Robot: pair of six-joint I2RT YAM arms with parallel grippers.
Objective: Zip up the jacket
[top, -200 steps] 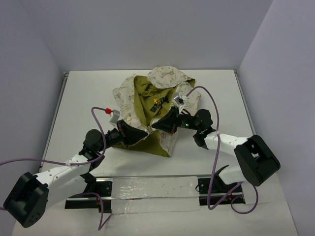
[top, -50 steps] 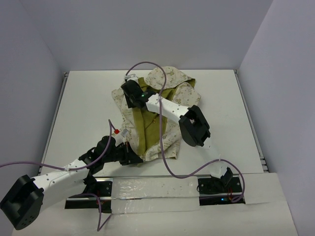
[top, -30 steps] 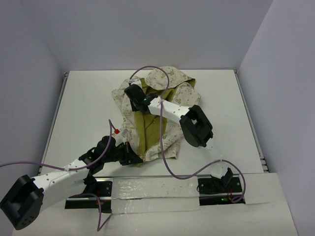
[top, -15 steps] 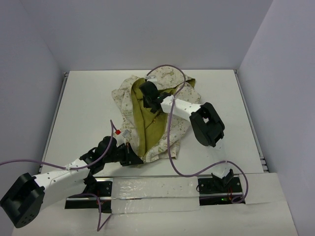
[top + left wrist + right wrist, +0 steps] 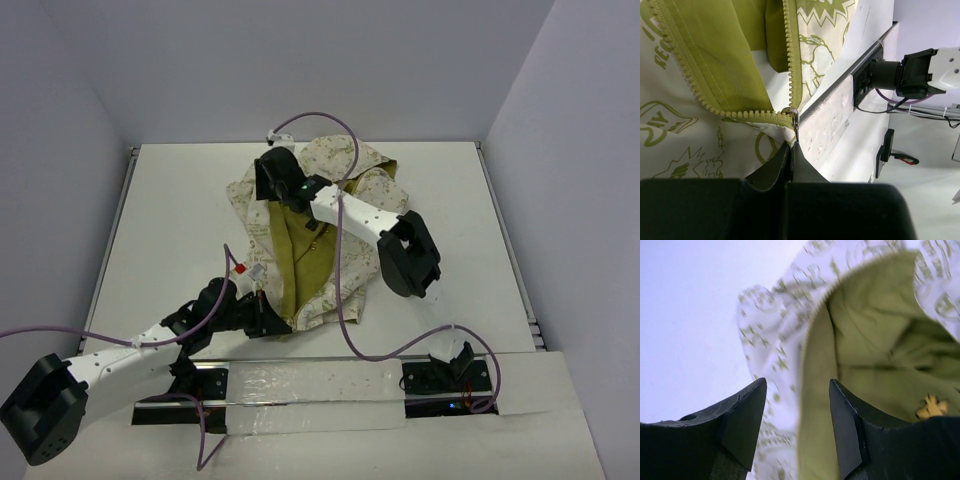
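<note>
My left gripper (image 5: 790, 148) pinches the zipper pull (image 5: 796, 127) at the jacket's (image 5: 300, 262) near hem; my right gripper (image 5: 798, 386) stands open over its far edge.

One jacket (image 5: 300, 270), one counter (image 5: 180, 200) under it. Two arms in shot: left arm (image 5: 120, 355) lower left, right arm (image 5: 355, 213) centre. So two hands: left hand (image 5: 272, 324), right hand (image 5: 268, 185). Two purple cables (image 5: 342, 290). Close up: one zipper pull (image 5: 795, 122), two rows of teeth (image 5: 792, 55).
</note>
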